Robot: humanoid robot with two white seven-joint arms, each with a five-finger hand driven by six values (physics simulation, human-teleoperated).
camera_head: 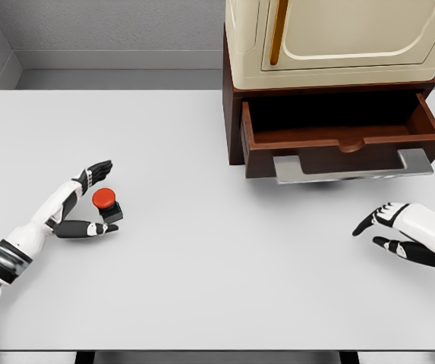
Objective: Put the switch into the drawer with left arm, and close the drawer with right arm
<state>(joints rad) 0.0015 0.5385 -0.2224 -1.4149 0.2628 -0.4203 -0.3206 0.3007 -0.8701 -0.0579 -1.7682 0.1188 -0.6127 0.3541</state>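
Observation:
The switch is a small black box with a round red button on top, standing on the white table at the left. My left hand is open around it, fingers behind and thumb in front, not closed on it. The brown wooden drawer stands pulled open at the upper right, with a grey metal handle on its front and a dark inside that looks bare. My right hand hovers open over the table, below the drawer's right end.
A cream cabinet with an orange handle sits on top of the brown drawer unit. A grey wall runs behind the table. The table's front edge lies near the picture's bottom.

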